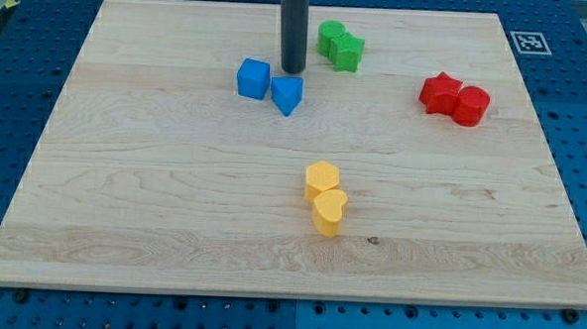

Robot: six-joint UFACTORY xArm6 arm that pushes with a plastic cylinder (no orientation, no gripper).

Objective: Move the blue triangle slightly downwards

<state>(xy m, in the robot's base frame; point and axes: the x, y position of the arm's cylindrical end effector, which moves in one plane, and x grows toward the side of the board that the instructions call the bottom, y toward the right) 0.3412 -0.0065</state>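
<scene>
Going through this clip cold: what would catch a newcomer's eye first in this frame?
Probably the dark rod coming down from the view's top, my tip sitting just behind the blue triangle, which has a blue cube beside it on the view's left. Next, the bright pairs: green blocks at top, red blocks at right, yellow blocks below centre.

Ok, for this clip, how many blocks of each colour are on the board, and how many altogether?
Blue: 2, a cube and the blue triangle
Green: 2
Red: 2
Yellow: 2
Total: 8 blocks
My tip sits just behind the blue triangle.
</scene>
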